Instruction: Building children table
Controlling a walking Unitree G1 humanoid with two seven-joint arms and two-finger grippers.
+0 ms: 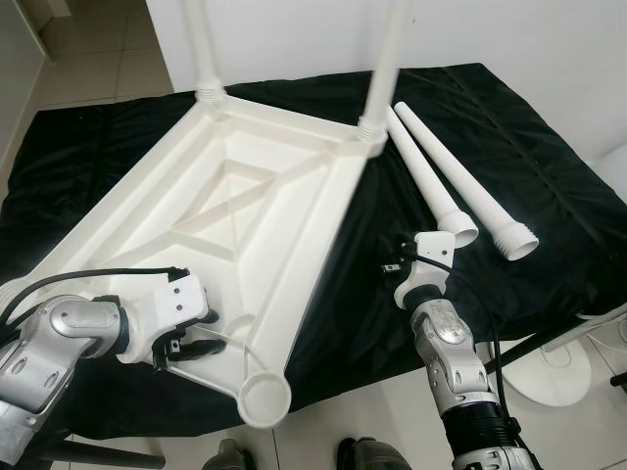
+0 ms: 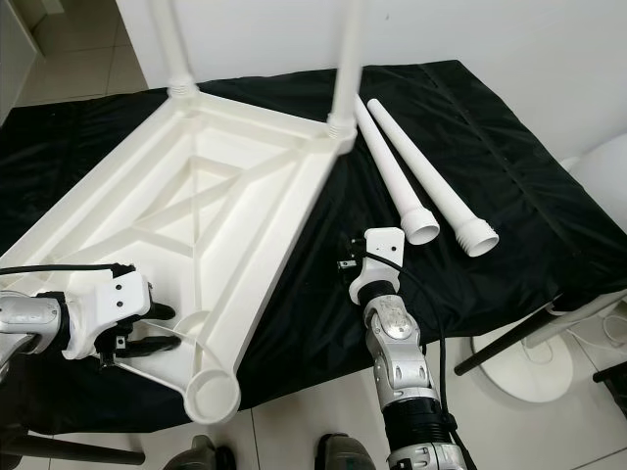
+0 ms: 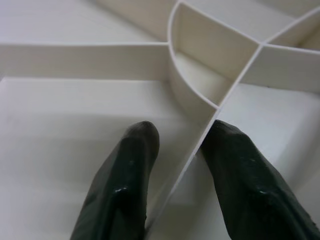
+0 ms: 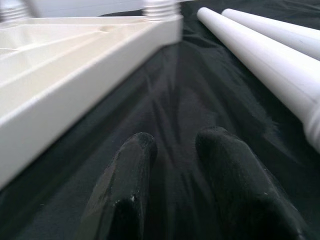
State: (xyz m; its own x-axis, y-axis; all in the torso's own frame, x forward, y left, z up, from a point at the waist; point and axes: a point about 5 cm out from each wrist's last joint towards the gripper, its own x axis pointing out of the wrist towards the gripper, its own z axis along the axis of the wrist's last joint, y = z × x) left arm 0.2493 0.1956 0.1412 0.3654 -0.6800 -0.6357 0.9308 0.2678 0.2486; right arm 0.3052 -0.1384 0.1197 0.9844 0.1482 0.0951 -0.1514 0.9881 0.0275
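A white plastic tabletop (image 1: 245, 196) lies upside down on a black cloth (image 1: 549, 196). Two white legs (image 1: 206, 49) (image 1: 387, 59) stand fitted in its far corners. Two loose legs (image 1: 431, 176) (image 1: 475, 191) lie side by side on the cloth to the right. The near corner socket (image 1: 265, 399) holds no leg. My left gripper (image 3: 177, 145) is open inside the underside by that near corner, its fingers astride a thin rib (image 3: 235, 85). My right gripper (image 4: 175, 145) hovers low over the cloth, between the tabletop's right edge and the loose legs, open and holding nothing.
A white round stand base (image 1: 554, 367) and black rods sit on the tiled floor at the right, just past the cloth's edge. A white wall (image 1: 509, 39) rises behind. My feet (image 1: 367, 455) are at the cloth's near edge.
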